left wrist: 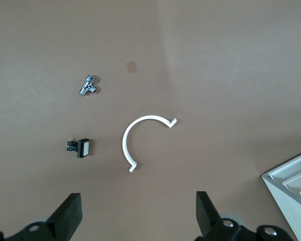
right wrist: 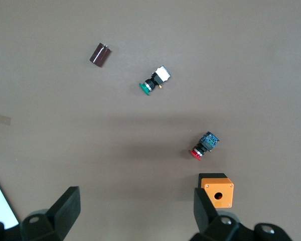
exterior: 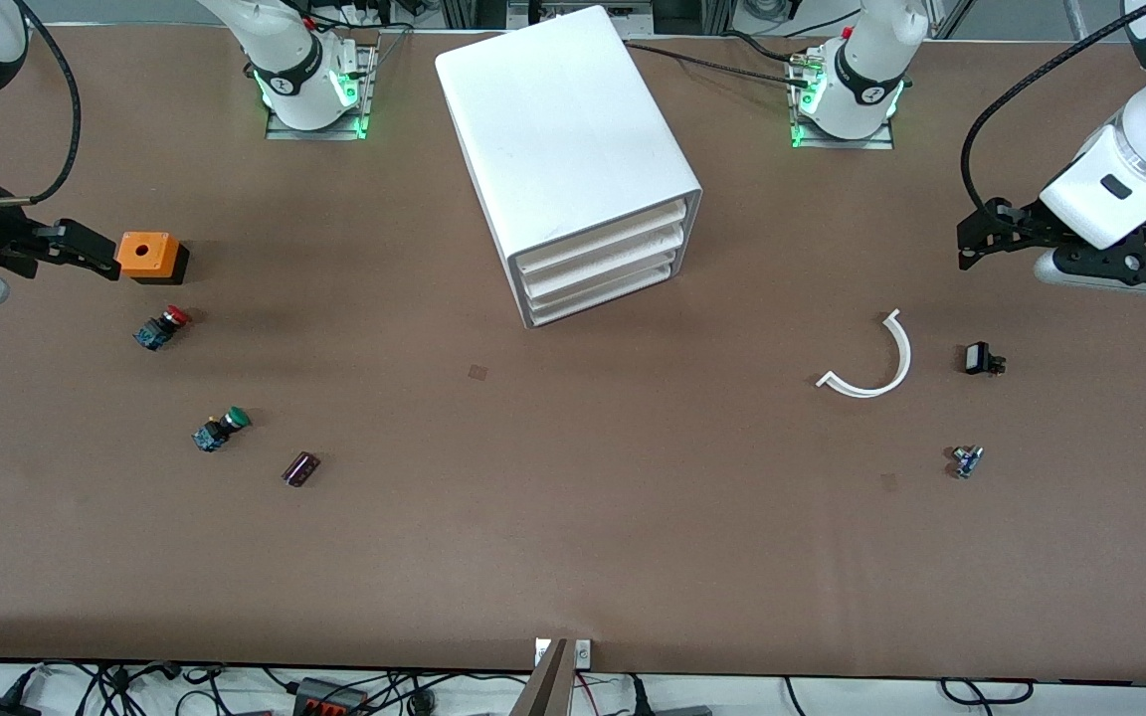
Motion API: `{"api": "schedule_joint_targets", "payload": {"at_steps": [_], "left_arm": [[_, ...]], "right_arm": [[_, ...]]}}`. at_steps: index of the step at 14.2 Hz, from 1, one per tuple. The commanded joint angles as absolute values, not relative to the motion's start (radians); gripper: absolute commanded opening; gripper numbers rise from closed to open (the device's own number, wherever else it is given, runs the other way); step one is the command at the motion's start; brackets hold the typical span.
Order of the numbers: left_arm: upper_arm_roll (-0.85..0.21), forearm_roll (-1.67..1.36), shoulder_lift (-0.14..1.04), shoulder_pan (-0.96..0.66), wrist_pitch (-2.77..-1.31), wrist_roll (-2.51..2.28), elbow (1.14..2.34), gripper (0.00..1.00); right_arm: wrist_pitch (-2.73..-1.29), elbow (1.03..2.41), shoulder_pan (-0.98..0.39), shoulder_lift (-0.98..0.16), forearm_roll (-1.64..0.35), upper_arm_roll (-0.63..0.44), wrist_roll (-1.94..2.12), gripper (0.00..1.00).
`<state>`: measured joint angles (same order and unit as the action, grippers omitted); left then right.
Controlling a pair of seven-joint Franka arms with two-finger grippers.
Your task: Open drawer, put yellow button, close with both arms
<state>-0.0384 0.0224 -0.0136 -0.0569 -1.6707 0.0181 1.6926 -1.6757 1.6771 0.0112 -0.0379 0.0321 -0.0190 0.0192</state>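
The white cabinet [exterior: 563,129] stands mid-table toward the robots' bases, and its top drawer [exterior: 601,242] is shut like the two below it. A corner of the cabinet [left wrist: 291,186] shows in the left wrist view. The yellow button shows in the front and right wrist views. My left gripper [exterior: 971,244] [left wrist: 138,201] hangs open and empty over the left arm's end of the table. My right gripper [exterior: 100,254] [right wrist: 135,196] hangs open and empty over the right arm's end, beside the yellow button [exterior: 149,256] [right wrist: 218,192].
The yellow button has a round hole on top. A red-capped button [exterior: 162,328], a green-capped button [exterior: 221,430] and a dark cylinder [exterior: 301,468] lie near it. Toward the left arm's end lie a white curved strip [exterior: 876,363], a black switch [exterior: 981,358] and a small metal part [exterior: 967,460].
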Motion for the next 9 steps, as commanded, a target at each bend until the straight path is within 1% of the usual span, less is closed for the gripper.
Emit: {"api": "schedule_joint_targets", "payload": {"at_steps": [1,9], "left_arm": [[-0.028,0.009,-0.021,-0.061,-1.684,0.041,1.703,1.0],[-0.026,0.009,-0.02,-0.061,-1.678,0.043,1.695,1.0]], "right_arm": [[-1.678,1.681,0.009,-0.026,0.041,-0.02,0.014,1.0],[-1.681,1.681,0.011,-0.028,0.038,-0.02,0.014,1.0]]}}
